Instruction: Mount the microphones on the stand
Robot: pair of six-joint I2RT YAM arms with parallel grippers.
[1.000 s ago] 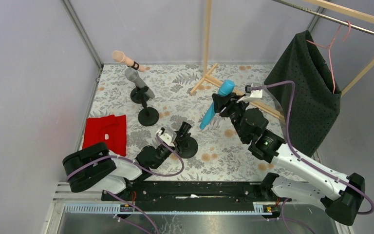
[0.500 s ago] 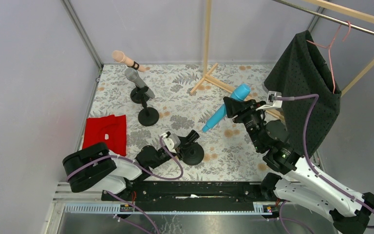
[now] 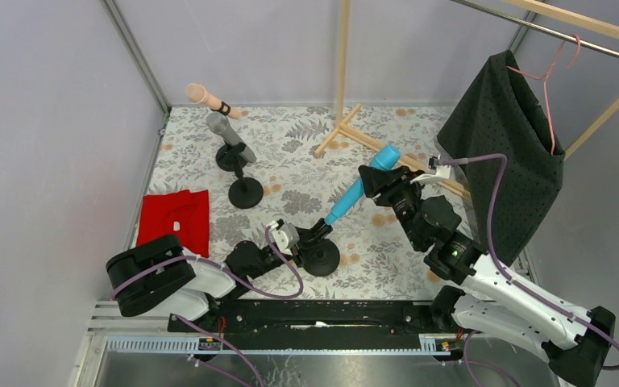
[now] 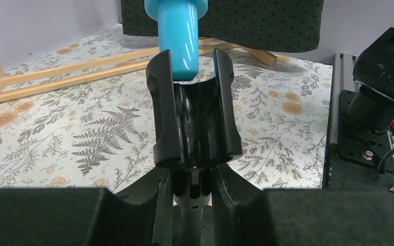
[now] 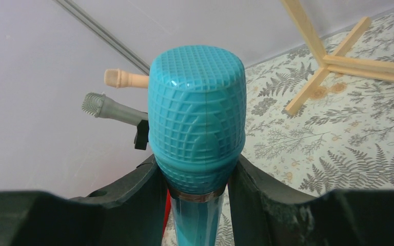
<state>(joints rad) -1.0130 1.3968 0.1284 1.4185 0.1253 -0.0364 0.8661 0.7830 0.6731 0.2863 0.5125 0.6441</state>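
Now noted: right hand [image 3: 370, 179] grasping cyan microphone [image 3: 348, 196] just under its head, tail end slanting down between prongs of black clip [image 4: 192, 123]. Left hand [image 4: 191, 190] clenched on stand [image 3: 323, 258] just below that clip. Pink microphone [image 3: 206, 98] and grey microphone [image 3: 227, 133] held in own stands, far left of tabletop [image 3: 290, 145].

The left arm lies low, reaching forward and rightward from its base. Its end effector [image 3: 297, 239] is pinched tight on the post of the stand [image 3: 322, 258]. The right arm rears up with its elbow bent and its wrist angled leftward and about level. Its end effector [image 3: 373, 181] has its fingers part-spread, clamping the blue microphone [image 3: 346, 201] just under its head.
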